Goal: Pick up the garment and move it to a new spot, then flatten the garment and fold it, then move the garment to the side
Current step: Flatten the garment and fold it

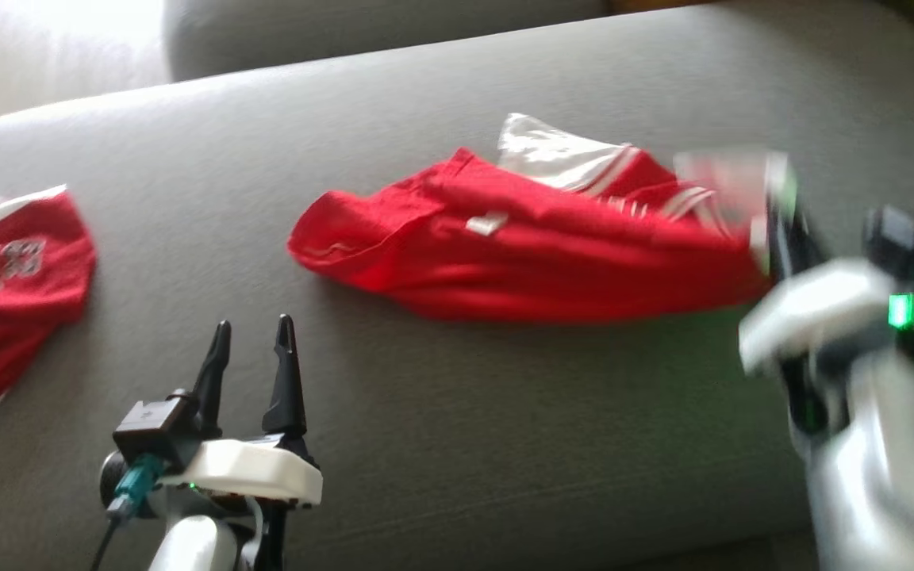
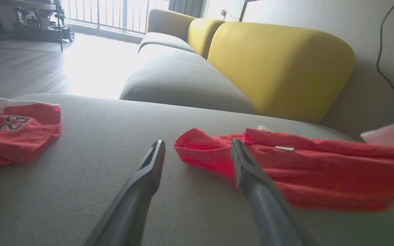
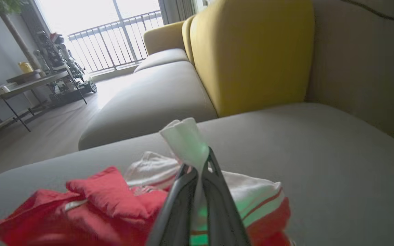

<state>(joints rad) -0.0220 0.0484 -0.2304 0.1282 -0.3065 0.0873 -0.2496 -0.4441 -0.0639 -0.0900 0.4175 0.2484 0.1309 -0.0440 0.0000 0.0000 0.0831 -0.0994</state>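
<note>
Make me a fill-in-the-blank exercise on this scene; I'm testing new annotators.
The right gripper is shut on a ____ edge of the garment.
The left gripper stands ____, holding nothing.
The sofa backrest is ____.
A second red garment lies on the robot's ____ side.
Missing words: white; open; yellow; left.

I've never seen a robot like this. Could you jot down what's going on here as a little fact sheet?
surface: grey cushion of a sofa with a yellow backrest
item worked on: garment, red with white trim, crumpled mid-cushion
right fingers: shut on the garment's white edge, which sticks up between them
left fingers: open, holding nothing, pointing toward the garment's left end
also there: second red garment, at the cushion's far left
folding: not yet done
</note>
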